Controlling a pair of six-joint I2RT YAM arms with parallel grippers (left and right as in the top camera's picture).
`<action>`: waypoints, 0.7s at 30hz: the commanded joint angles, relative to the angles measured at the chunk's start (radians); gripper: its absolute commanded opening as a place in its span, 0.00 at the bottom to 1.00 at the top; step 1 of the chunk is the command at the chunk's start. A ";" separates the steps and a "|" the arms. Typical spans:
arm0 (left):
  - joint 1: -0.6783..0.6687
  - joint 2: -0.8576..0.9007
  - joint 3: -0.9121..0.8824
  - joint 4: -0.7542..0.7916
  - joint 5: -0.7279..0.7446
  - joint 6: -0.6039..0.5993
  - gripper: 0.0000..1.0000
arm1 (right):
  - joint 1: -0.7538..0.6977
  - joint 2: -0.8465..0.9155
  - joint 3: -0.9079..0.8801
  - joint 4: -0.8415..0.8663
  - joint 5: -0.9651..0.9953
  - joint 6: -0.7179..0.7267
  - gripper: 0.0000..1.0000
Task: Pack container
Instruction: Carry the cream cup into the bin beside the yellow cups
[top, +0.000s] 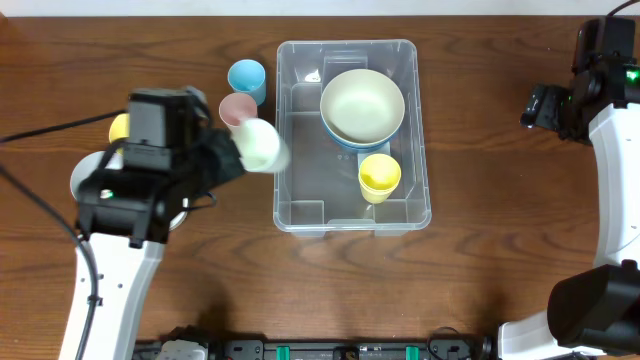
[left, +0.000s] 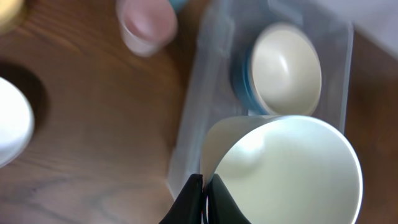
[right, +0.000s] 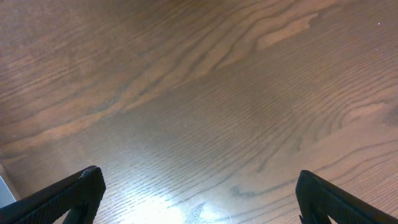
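Observation:
The clear container (top: 300, 195) stands mid-table, holding a cream bowl (top: 362, 103) stacked in a blue bowl and a yellow cup (top: 379, 177). My left gripper (top: 236, 156) is shut on the rim of a pale cream cup (top: 262, 145), which hangs tilted at the container's left wall. In the left wrist view the gripper (left: 205, 188) pinches the cup (left: 292, 168) wall above the container's edge (left: 189, 124), with the bowl (left: 286, 68) beyond. My right gripper (top: 542, 106) stands open at the far right, over bare wood (right: 199, 199).
A blue cup (top: 246, 78) and a pink cup (top: 238, 108) stand just left of the container. Under my left arm are a white dish (top: 85, 178) and a yellow item (top: 119, 127). The pink cup (left: 146, 25) and the white dish (left: 12, 124) also show in the left wrist view.

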 joint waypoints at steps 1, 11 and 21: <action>-0.078 0.027 -0.006 -0.017 0.008 0.020 0.06 | -0.005 -0.016 0.013 0.000 0.000 0.016 0.99; -0.256 0.172 -0.006 -0.016 0.008 0.020 0.06 | -0.005 -0.016 0.013 0.000 0.000 0.016 0.99; -0.333 0.330 -0.006 0.000 -0.003 0.021 0.06 | -0.005 -0.016 0.013 0.000 0.000 0.016 0.99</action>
